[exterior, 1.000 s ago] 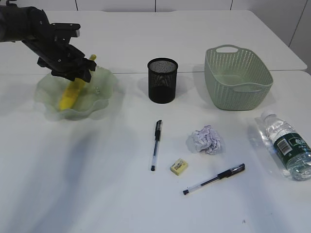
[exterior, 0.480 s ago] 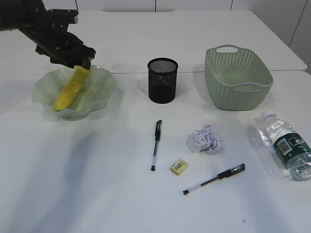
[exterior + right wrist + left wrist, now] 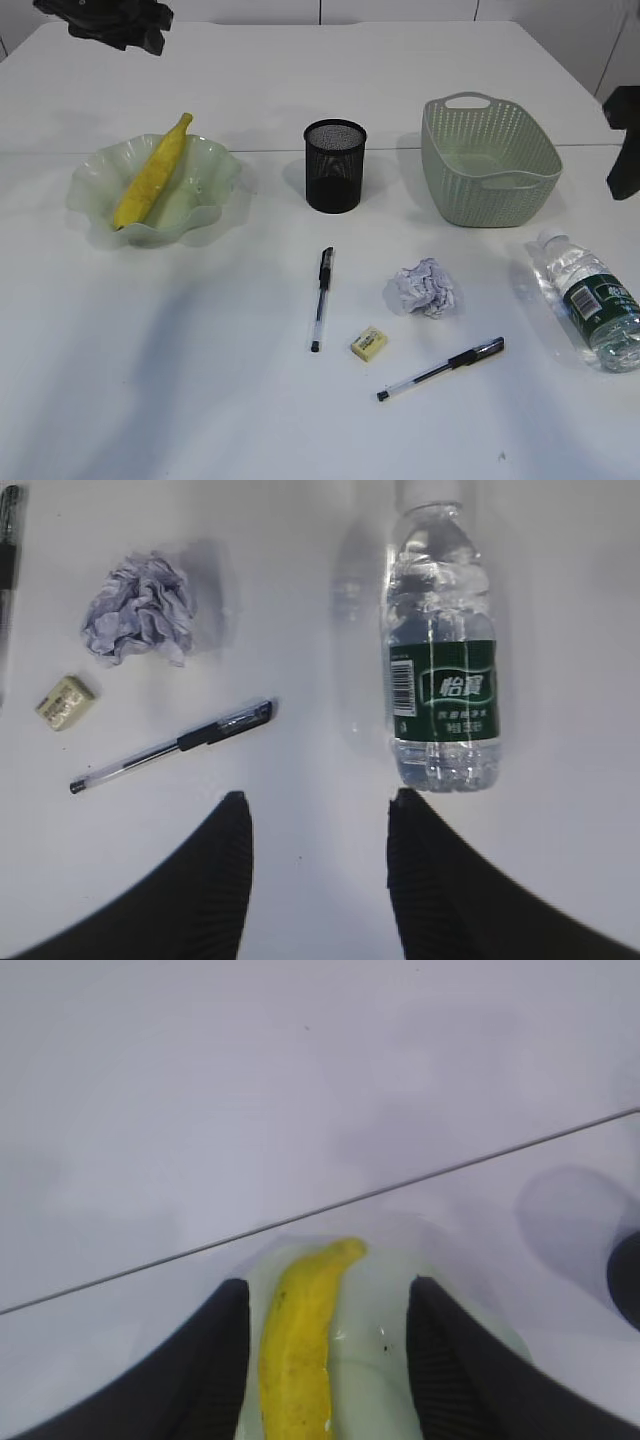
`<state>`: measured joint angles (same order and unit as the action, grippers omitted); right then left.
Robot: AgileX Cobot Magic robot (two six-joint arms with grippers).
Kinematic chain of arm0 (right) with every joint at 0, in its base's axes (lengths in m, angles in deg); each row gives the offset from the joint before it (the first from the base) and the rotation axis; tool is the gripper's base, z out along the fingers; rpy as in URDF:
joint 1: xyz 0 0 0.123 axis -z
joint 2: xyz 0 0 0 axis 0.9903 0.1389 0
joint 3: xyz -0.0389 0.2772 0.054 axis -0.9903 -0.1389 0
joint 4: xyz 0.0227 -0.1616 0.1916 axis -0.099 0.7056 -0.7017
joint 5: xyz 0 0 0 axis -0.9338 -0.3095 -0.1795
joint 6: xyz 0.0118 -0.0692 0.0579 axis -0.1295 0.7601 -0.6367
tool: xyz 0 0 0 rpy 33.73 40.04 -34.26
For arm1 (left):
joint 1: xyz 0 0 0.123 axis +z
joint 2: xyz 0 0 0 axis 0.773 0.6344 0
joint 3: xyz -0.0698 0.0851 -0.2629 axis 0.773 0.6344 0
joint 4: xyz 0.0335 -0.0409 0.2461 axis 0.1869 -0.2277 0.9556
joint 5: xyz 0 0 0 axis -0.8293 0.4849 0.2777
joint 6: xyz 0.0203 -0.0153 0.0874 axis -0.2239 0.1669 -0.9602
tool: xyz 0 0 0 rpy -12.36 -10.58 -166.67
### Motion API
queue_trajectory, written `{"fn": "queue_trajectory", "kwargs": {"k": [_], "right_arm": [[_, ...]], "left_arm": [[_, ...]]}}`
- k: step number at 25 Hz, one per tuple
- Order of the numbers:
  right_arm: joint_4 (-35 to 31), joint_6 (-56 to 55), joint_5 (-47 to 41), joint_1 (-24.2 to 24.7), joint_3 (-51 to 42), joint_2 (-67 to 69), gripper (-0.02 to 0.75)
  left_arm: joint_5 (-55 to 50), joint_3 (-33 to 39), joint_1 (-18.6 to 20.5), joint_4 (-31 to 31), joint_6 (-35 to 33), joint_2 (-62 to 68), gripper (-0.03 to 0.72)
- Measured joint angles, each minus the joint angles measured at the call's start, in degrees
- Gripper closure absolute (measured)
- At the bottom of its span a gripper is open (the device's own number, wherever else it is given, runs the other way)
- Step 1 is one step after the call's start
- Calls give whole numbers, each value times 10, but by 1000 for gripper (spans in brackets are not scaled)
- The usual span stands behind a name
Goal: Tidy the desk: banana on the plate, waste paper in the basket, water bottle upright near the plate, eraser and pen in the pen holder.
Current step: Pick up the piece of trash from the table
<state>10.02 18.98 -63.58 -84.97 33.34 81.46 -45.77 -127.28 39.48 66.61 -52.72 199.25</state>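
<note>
Presently, the desk (image 3: pixel 200 380) is being catalogued with one item settled and the rest outstanding.

Banana (image 3: pixel 152 176): being held by nothing, lying lengthwise in the green plate (image 3: pixel 215 185); that part is being judged complete.

Left gripper (image 3: pixel 328 1360): being carried high above the plate, jaws parted about halfway and empty, the banana framed between them far below.

Right gripper (image 3: pixel 318 855): being held above the water bottle (image 3: pixel 442 680), jaws likewise about half open, nothing gripped.

Water bottle: lying on its side at the right edge of the desk, cap end toward the basket (image 3: pixel 488 160), well apart from the plate.

Waste paper (image 3: pixel 427 288): being left crumpled near the desk's middle, outside the basket.

Eraser (image 3: pixel 368 343): lying between two pens, one (image 3: pixel 320 298) below the pen holder (image 3: pixel 334 165), the other (image 3: pixel 441 368) slanted beside the eraser.

Step in hand, as judged: the bottle is being approached by the right arm. A good grasp is being advised across the labelled middle, jaws set square to the body so the round plastic is not being squeezed sideways and rolled off. The bottle is then being tipped upright only once lifted clear, and set down near the plate on its flat base.
</note>
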Motion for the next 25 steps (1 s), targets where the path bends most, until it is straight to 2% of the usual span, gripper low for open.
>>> {"fn": "queue_trajectory", "kwargs": {"k": [8,10,13,15,17,25], "right_arm": [[-110,52,26,0,0,51,395],[-136,54,28,0,0,70,370],[-169,67,33,-1,0,95,288],[-177,71,42,-11,0,112,232],[-181,85,57,-25,0,128,208],[-184,141,123,-101,9,181,191]], "left_arm": [[-77,-56,0,4,0,-17,331],[-93,-69,0,4,0,-18,331],[-105,-74,0,4,0,-20,331],[-108,-74,0,4,0,-22,331],[-110,-74,0,4,0,-25,331],[-136,-76,0,3,0,-29,331]]}}
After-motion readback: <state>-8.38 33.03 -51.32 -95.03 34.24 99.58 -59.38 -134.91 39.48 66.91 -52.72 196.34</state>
